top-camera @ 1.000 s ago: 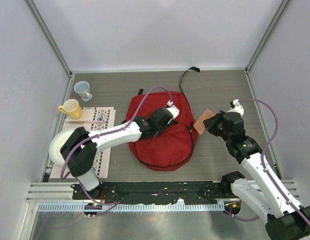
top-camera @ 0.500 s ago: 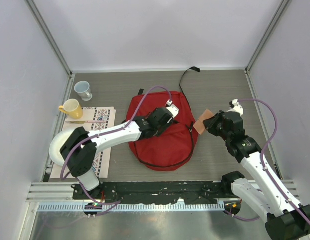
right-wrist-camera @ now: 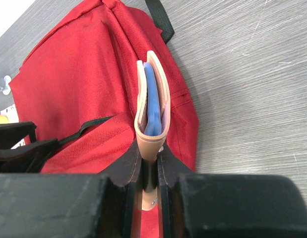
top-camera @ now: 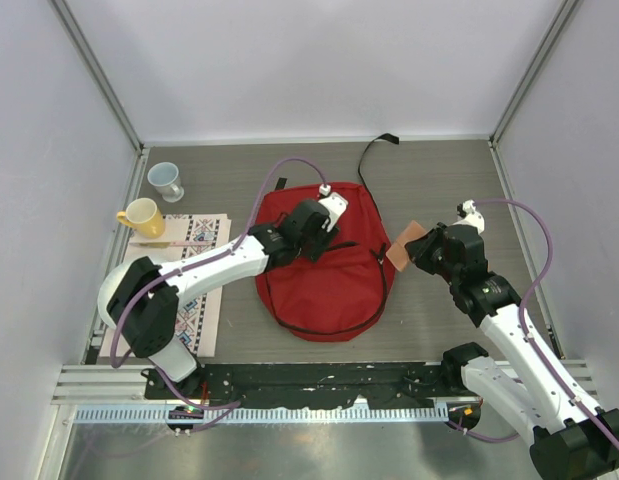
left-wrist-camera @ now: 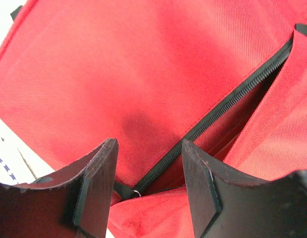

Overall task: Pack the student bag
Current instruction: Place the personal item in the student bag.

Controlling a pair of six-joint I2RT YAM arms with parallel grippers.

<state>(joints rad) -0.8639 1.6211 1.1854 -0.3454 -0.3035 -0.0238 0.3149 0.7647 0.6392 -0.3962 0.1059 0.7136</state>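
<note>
The student bag lies flat mid-table, a red backpack with black zipper trim. My left gripper hovers over its far half, open. In the left wrist view the left gripper straddles the bag's parted black zipper, and a small metal pull shows between the jaws. My right gripper stays just off the bag's right edge, shut on a tan leather-covered notebook. From the right wrist, the notebook stands on edge with blue pages inside, over the bag, pinched by the right gripper.
A yellow mug and a pale mug stand at the far left. A patterned flat sheet lies under the left arm. The bag's black strap trails toward the back wall. Frame posts and walls close in on both sides.
My left gripper has shifted toward the bag's far end and its jaws have spread wider. The bag's top fabric lies flatter. The right arm and notebook have not moved.
</note>
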